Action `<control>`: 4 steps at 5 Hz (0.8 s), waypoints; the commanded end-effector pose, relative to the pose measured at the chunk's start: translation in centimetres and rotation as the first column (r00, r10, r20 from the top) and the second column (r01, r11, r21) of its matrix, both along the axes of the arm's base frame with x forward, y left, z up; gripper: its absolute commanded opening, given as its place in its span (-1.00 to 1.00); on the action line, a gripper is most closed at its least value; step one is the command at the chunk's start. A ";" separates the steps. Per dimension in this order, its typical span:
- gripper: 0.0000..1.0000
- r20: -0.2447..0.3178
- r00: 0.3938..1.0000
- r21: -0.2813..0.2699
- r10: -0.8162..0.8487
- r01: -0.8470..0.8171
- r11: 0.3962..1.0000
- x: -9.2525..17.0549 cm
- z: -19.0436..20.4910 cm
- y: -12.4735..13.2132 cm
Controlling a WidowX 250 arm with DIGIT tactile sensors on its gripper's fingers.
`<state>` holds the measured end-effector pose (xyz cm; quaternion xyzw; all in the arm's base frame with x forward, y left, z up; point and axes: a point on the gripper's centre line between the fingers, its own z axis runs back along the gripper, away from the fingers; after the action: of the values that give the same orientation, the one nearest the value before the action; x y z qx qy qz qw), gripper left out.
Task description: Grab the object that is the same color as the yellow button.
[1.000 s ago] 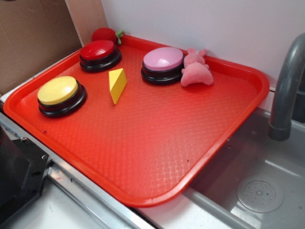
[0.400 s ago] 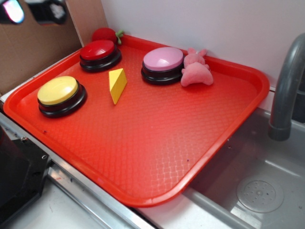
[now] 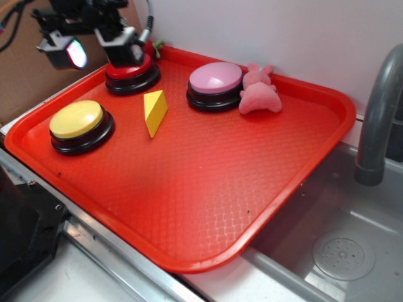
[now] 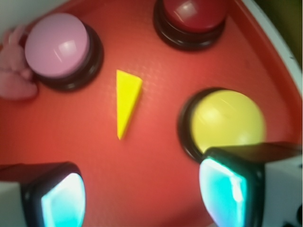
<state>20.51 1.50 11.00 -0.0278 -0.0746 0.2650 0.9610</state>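
Nearest to us in the exterior view is the front lip of the red tray, which sits on a counter beside a steel sink with a grey faucet rising at the right edge. The tray's textured floor is bare across its near half.

Moving inward, we come to the yellow button, a domed yellow cap on a black base, close to the tray's left rim. Just beside it, toward the centre and not touching it, lies the yellow wedge, a small triangular piece resting on the tray floor with its narrow tip pointing toward the front. In the wrist view the wedge appears between the yellow button and the pink button, clear of both.

Farther back we see the pink button with a pink plush toy touching its right side, and the red button in the rear left corner (a red round thing with a green stem peeks out behind it).

Higher up, the gripper hangs above the left part of the tray, nearer to us than the red button. Its two fingers are spread wide apart and hold nothing; the wrist view shows them at the bottom corners, one glowing pad at left and the other at right, with open tray floor between them. The wedge lies ahead of the fingers, well apart from them.
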 end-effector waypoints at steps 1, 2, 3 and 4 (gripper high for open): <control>1.00 0.078 0.990 0.075 0.114 -0.120 0.990 3.1 -4.1 0.0; 1.00 0.070 0.995 0.051 0.077 -0.080 0.995 4.4 -5.9 -0.7; 1.00 0.065 0.995 0.095 0.079 -0.085 0.992 4.4 -6.9 -0.2; 1.00 0.076 0.996 0.086 0.044 -0.050 0.995 4.6 -7.6 -0.3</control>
<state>24.62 0.81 2.80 0.0106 -0.1105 0.2891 0.9508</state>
